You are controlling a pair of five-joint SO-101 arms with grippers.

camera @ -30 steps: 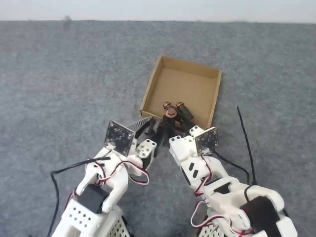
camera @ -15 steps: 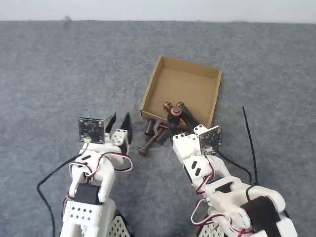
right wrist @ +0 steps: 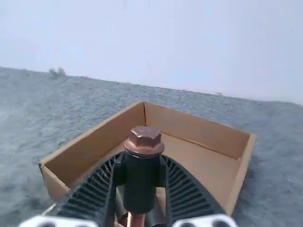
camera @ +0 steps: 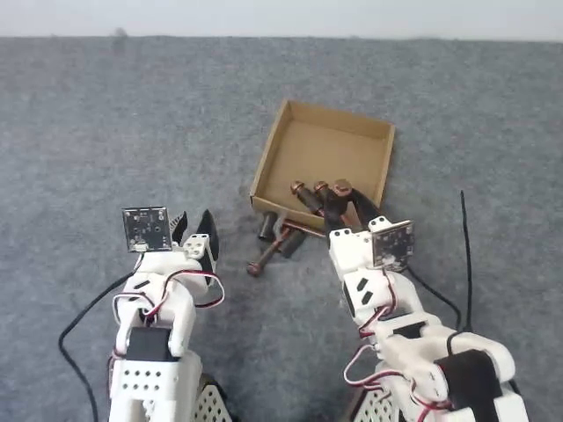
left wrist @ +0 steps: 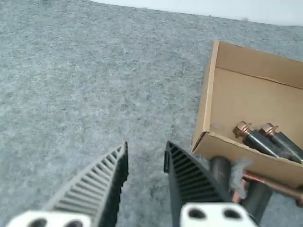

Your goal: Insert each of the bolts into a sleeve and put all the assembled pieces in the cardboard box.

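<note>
The cardboard box (camera: 352, 132) stands at the middle of the table, with two assembled pieces (camera: 310, 195) lying against its near wall. My right gripper (camera: 349, 204) is shut on a black sleeve with a copper bolt (right wrist: 143, 140) through it, held upright over the box's near edge (right wrist: 90, 146). In front of the box lie two loose bolts (camera: 266, 252) and two black sleeves (camera: 266, 227). My left gripper (camera: 195, 230) is open and holds nothing, on the carpet left of those parts. From its wrist I see the box (left wrist: 227, 94), the assembled pieces (left wrist: 255, 138) and a sleeve (left wrist: 220, 168).
Grey carpet (camera: 132, 114) covers the table, with bare room to the left and behind the box. A black cable (camera: 464, 255) trails beside the right arm. The far part of the box floor (camera: 339, 145) is bare.
My left gripper has pulled back to the left, away from the loose parts, and stands open. My right gripper has carried its assembled piece rightward and farther over the box's near edge.
</note>
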